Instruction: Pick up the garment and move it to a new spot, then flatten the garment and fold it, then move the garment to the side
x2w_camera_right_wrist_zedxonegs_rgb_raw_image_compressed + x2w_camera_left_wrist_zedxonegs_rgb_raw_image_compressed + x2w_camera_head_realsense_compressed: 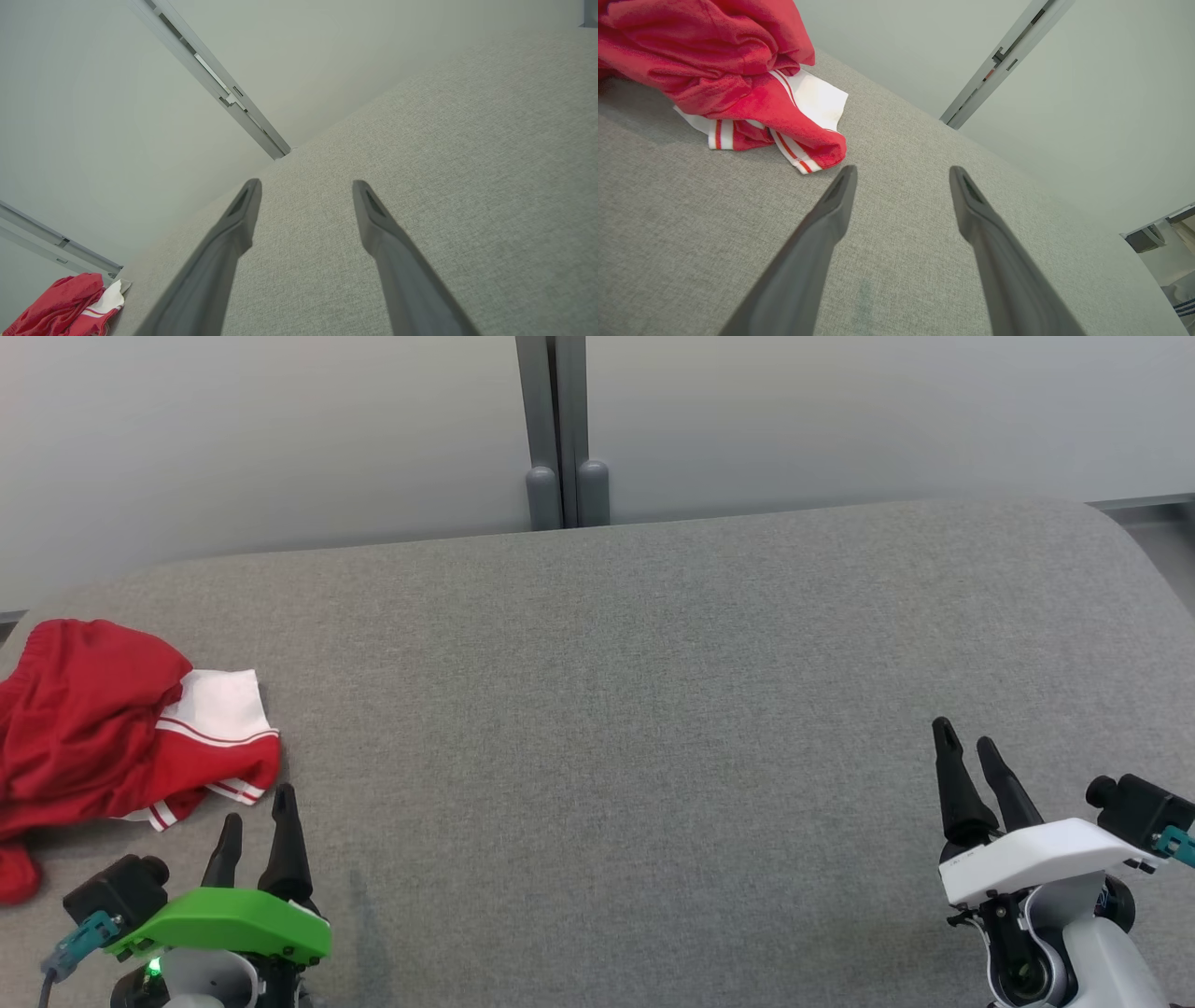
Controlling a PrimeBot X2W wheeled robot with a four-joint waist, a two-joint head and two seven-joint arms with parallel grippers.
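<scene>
A red garment [103, 737] with white panels and red stripes lies crumpled at the far left of the grey table [635, 709]. In the left wrist view the garment [733, 70] fills the upper left, its striped hem just beyond the left fingertip. My left gripper [257, 803], with a green shell, stands open at the lower left, just in front of and to the right of the garment, holding nothing. At the lower right, my white right gripper [966, 733] is open and empty, far from the garment [70, 303]. Both pairs of fingers hover over bare cloth surface.
A pale wall runs behind the table with a grey vertical post [560, 429] at the middle. The table's far corners are rounded. Wide bare surface lies between the two grippers.
</scene>
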